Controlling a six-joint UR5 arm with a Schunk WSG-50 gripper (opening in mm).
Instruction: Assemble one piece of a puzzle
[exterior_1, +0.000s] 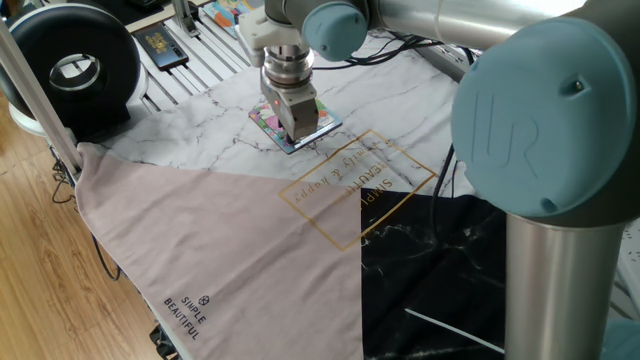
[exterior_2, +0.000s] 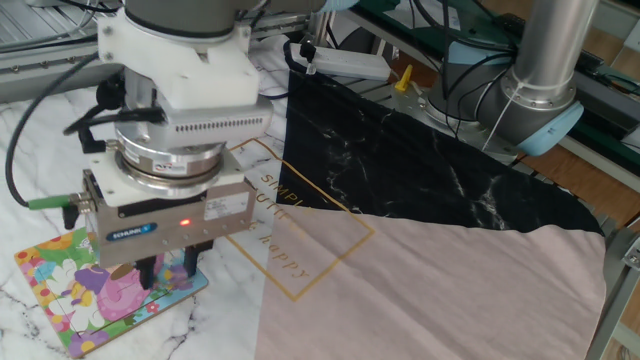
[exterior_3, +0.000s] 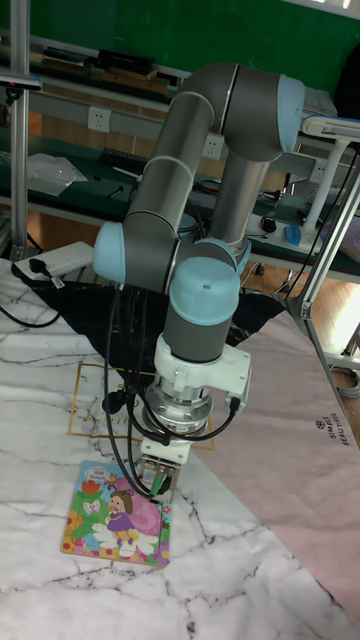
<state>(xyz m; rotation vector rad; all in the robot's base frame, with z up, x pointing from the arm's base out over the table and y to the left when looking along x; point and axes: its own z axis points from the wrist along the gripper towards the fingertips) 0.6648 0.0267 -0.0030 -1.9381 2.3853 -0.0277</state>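
Tool (exterior_2: 168, 268) poised low over the right edge of the puzzle (exterior_2: 75, 295) on the marble-patterned table (exterior_1: 220, 110); fingers close together, though any grip is hidden; the piece cannot be made out, so seating looks unfinished.

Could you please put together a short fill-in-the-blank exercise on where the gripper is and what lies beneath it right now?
1. The gripper hangs directly over the ____, a square cartoon picture board.
2. The puzzle lies flat on the ____-patterned part of the cloth.
3. A small ____ light glows on the gripper's body.
4. The gold lettering beside the puzzle sits inside a gold ____.

Missing words: puzzle; marble; red; frame
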